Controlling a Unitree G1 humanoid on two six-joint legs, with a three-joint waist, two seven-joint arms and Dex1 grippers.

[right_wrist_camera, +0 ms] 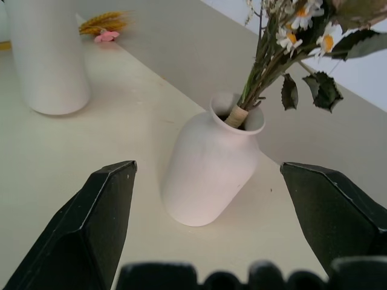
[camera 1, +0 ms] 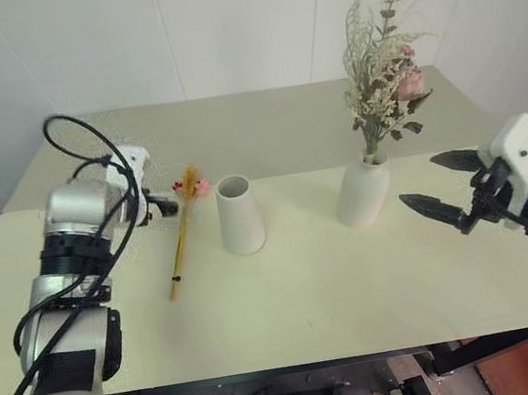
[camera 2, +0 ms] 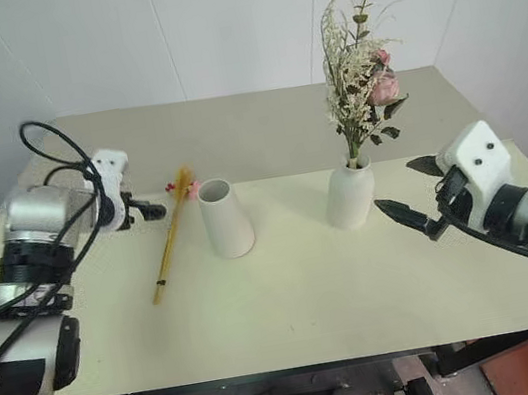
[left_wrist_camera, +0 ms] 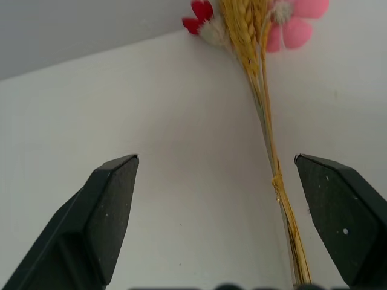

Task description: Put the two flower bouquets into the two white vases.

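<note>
The left hand (left_wrist_camera: 214, 211), fingers spread wide, hovers over the wheat bunch (camera 1: 184, 227) lying on the surface (camera 1: 340, 286); the stalks run between its fingers. The right hand (camera 1: 439, 183), also open and empty, sits just beside the bottle vase (camera 1: 363, 191) holding the spray (camera 1: 384, 76).

This looks like a bare test room or lab. Plain white panelled walls (camera 1: 244, 18) meet in a corner behind the far edge of a pale cream table (camera 1: 310, 291), with dark floor showing below its near edge.
</note>
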